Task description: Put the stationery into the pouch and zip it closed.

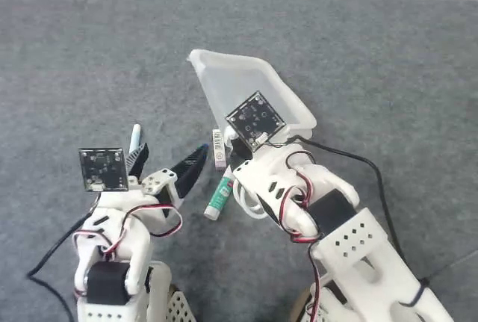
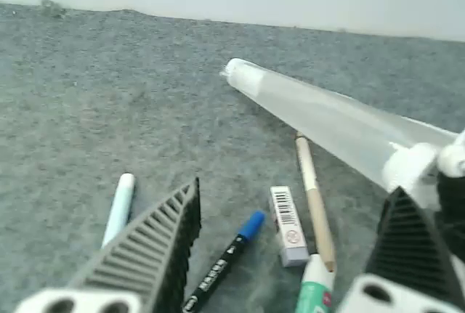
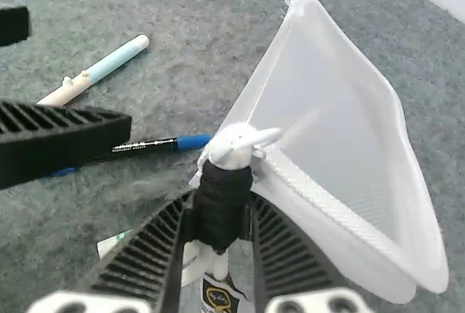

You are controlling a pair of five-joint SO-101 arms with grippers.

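Nearest, two grippers. The left gripper (image 1: 175, 150) hangs with jaws wide apart over the loose stationery. The right gripper (image 3: 221, 208) is clamped on a black, white-tipped stub (image 3: 231, 146) at the near corner of one translucent white pouch (image 1: 254, 83), whose mouth gapes on the grey felt table (image 1: 89, 60).

Five pieces lie outside the pouch:
- one light-blue pen (image 2: 118, 210)
- one black marker with a blue cap (image 2: 221, 261)
- one white barcoded eraser (image 2: 286, 226)
- one wooden pencil (image 2: 312, 200)
- one green-and-white glue stick (image 1: 217, 198)

In the high view, a left jaw overhangs the marker and the right wrist covers the pouch's near edge.
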